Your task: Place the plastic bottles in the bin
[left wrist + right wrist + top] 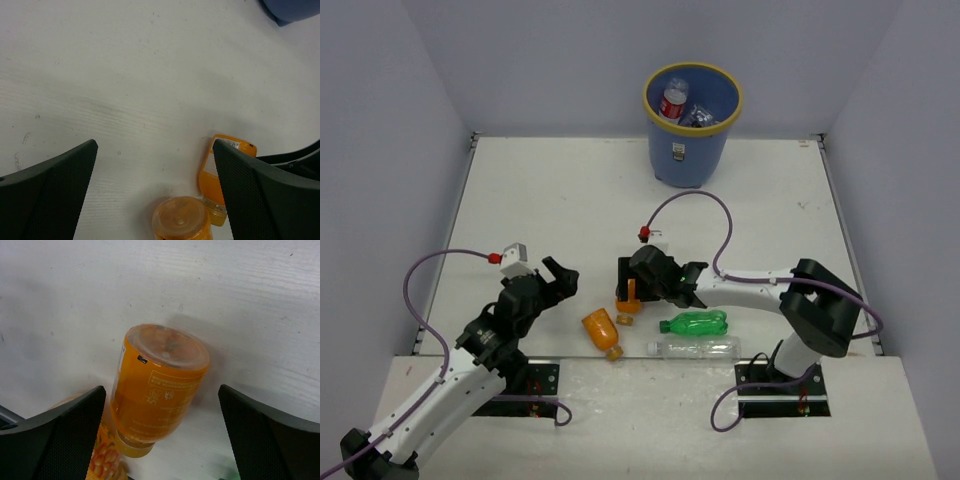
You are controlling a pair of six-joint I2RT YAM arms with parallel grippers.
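Right gripper (161,390) stands wide astride an orange bottle (159,371), unclamped; left gripper (155,145) wide open, empty.

From high behind the arm bases, looks down over the whole table (570,190) toward its far edge. From each wrist, stares close at the table; shares the orange bottles (602,333) by the near edge.

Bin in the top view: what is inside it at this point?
Inside the bin lie a red-labelled bottle and, beside it, a clear bottle. Anything beneath them is hidden, as is the bin's floor and its near inner wall.
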